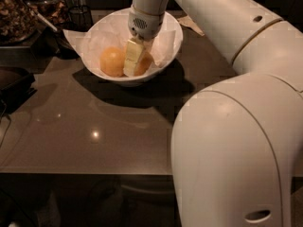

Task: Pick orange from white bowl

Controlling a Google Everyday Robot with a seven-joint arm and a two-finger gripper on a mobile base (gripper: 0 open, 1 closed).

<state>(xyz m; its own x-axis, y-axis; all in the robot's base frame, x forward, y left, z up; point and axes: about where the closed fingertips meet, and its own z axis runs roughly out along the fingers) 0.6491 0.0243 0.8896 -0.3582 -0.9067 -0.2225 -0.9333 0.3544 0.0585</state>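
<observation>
The white bowl (124, 80) stands at the back of the brown table, lined with crinkled white paper. Two oranges show in it. One orange (112, 61) lies free on the left. My gripper (135, 65) reaches straight down into the bowl and sits on the second orange (147, 63), hiding most of it. Only that orange's right side shows past the cream-coloured gripper. Any further orange is hidden.
My white arm and its large body (236, 141) fill the right half of the view. A container of brown pieces (14, 13) and a dark wire holder (78, 15) stand at the back left. A dark tray (14, 82) lies at the left edge.
</observation>
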